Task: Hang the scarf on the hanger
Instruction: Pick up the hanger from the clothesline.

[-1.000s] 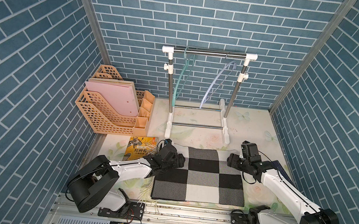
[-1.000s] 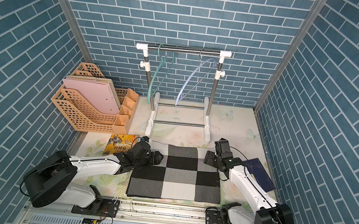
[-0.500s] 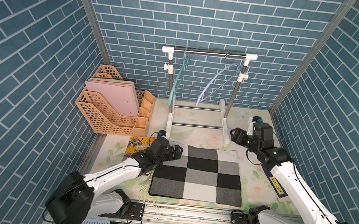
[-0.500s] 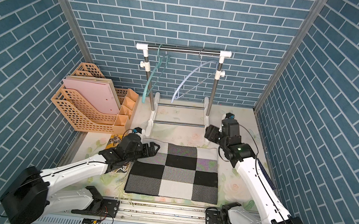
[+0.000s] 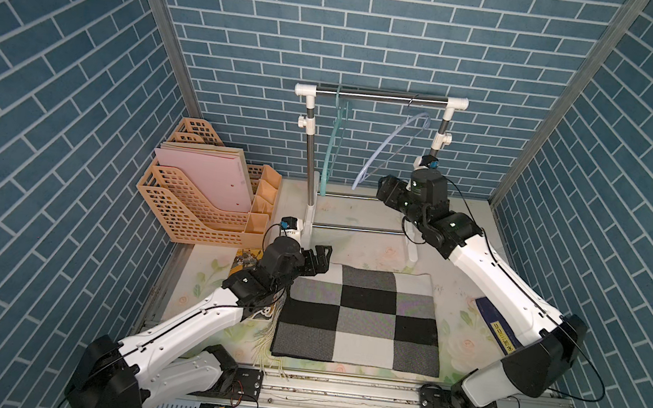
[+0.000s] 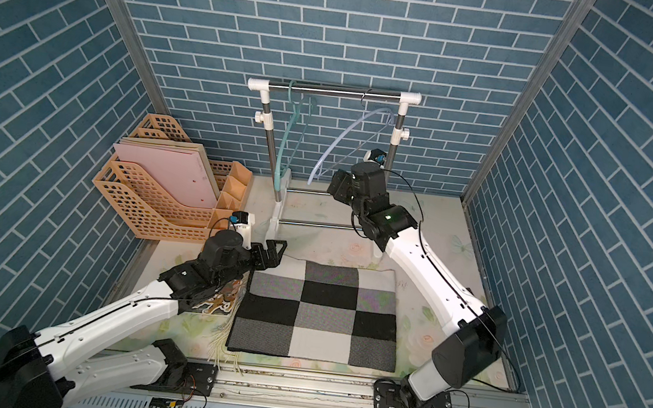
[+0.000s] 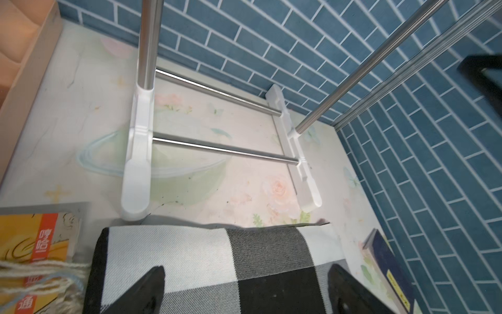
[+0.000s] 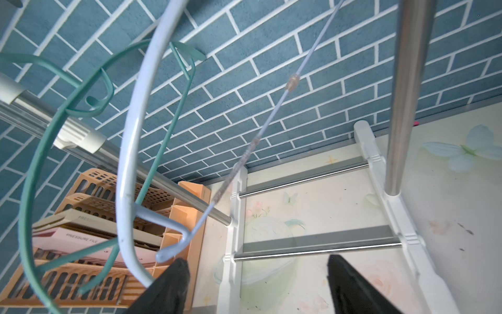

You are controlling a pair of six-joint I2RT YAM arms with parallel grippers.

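Two grippers, jaws apart. Left gripper raised over the left part of the scarf, which lies flat beneath and ahead of it. Right gripper raised; pale hanger's lower tip just beside one finger, hanging from rack.

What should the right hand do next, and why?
Probably nudge the open right gripper sideways so the lower end of the pale blue hanger sits between its jaws. That end lies just outside them, ungripped, and the scarf lies flat on the table.
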